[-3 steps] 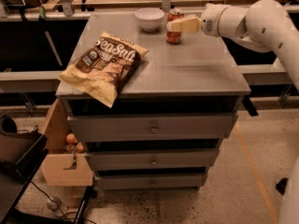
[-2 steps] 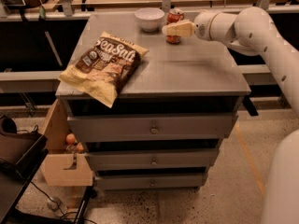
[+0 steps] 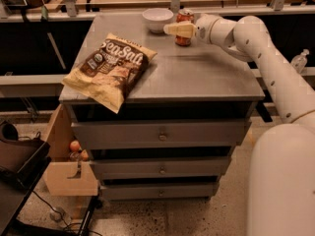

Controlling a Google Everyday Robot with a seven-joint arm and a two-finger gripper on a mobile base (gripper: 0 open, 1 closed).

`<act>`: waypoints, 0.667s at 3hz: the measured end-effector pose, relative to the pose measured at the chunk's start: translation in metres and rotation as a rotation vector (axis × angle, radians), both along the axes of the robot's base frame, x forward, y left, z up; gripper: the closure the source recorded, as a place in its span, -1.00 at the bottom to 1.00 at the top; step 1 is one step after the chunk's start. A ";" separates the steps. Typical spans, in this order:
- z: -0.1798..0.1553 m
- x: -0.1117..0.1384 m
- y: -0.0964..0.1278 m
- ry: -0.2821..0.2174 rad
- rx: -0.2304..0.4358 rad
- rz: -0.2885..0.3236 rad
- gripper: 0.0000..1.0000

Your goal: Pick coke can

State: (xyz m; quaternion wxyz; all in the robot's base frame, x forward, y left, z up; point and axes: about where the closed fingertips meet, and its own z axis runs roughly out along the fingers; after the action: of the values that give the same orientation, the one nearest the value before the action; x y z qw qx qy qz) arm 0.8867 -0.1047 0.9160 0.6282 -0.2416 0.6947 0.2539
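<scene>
The coke can (image 3: 183, 40) is standing upright near the far edge of the grey counter (image 3: 197, 73), a little right of its middle, and its middle part is being covered by the gripper (image 3: 175, 29). The gripper is being held level at the can's mid-height and is pointing to the left, with its cream tip reaching past the can toward the white bowl (image 3: 157, 18). How far the gripper is being opened cannot be told, but the can is not being gripped yet; it is only seen lying across the front of the can. The white arm (image 3: 266, 58) is being stretched in from the right, over the counter's far right corner. The bowl is sitting just beside the can, on its left. A chip bag (image 3: 110, 70) is lying flat near the counter's front left corner, with one corner hanging over the front edge. Below the counter top, three drawers (image 3: 160, 134) are showing, all closed.
</scene>
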 end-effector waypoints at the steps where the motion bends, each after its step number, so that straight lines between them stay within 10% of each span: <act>1: 0.003 0.020 0.007 -0.011 0.070 -0.009 -0.62; 2: 0.004 0.020 0.009 -0.013 0.069 -0.007 -0.16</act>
State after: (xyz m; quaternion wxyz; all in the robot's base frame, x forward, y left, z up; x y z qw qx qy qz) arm 0.9065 -0.0960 0.9196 0.6414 -0.2192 0.6823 0.2739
